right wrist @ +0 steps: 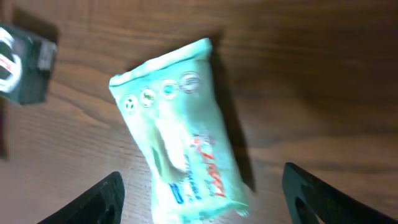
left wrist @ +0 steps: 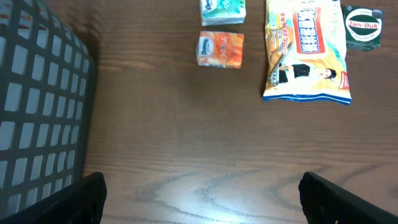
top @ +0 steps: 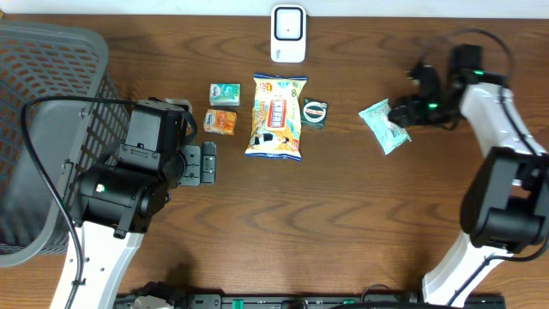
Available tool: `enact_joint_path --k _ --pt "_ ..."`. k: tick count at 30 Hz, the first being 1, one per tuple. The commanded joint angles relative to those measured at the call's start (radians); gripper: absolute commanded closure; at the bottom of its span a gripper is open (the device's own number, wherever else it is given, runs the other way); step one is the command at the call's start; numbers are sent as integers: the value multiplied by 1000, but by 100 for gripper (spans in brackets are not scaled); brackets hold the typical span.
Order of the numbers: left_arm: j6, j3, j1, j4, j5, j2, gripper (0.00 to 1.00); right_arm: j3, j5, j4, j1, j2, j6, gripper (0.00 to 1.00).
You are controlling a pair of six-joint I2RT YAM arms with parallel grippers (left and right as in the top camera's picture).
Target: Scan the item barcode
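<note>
Right end effector (right wrist: 202, 177): jaws spread wide, gripping nothing. Mint-green pouch (right wrist: 180, 137) lies on the bench (right wrist: 323, 74) right under it, between the fingers (right wrist: 106, 199), touching neither. Zam-Buk tin (right wrist: 22, 62) sits further out on its left.

Left end effector (left wrist: 205, 193): fully open, empty, over bare bench. Ahead of it are an orange packet (left wrist: 221, 50), a green-white packet (left wrist: 222, 11) and a snack bag (left wrist: 305, 53). Grey basket (left wrist: 37, 112) is just to its left.

White scanner (top: 288, 34) stands well apart from both, at the far edge.
</note>
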Motion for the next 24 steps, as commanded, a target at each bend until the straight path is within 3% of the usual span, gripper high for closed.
enact_joint_path --k 1,5,12,24 --pt "1 13 0 -5 -6 3 2 -9 -187 -2 -43 -30 -42 23" --pt "1 13 0 -5 -6 3 2 -47 -233 13 -61 -29 -104 19" --pt "1 13 0 -5 -6 3 2 -109 -233 119 -57 -18 -72 15" --pt "1 13 0 -5 -6 3 2 -228 -233 289 -46 -17 -17 23"
